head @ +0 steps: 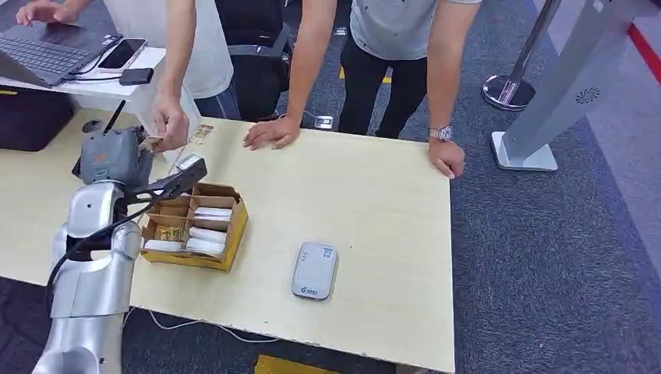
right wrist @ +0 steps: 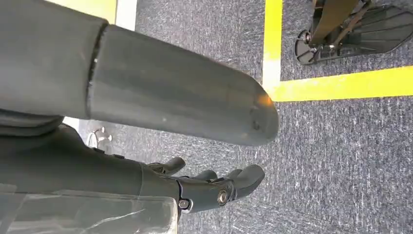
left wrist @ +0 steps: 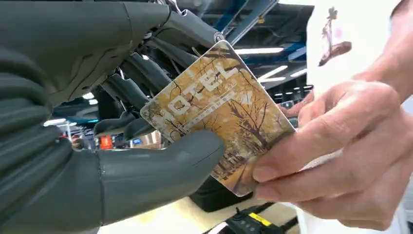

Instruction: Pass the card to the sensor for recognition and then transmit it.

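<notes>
A yellow-brown hotel card (left wrist: 219,112) with an autumn tree print sits between my left hand's thumb (left wrist: 160,165) and the dark fingers behind it. A person's hand (left wrist: 341,151) pinches the card's other end. In the head view my left hand (head: 117,156) is raised over the table's back left, right next to that person's hand (head: 169,125). The grey card sensor (head: 314,269) lies flat on the table, well to the right of my left hand. My right hand (right wrist: 73,161) hangs over the carpet, fingers apart and holding nothing.
A cardboard box (head: 231,226) with white rolls and cards stands just below my left hand. A second person leans both hands on the table's far edge (head: 351,139). A laptop (head: 39,51) and phone (head: 121,54) sit at back left. A grey stand (head: 546,101) rises right of the table.
</notes>
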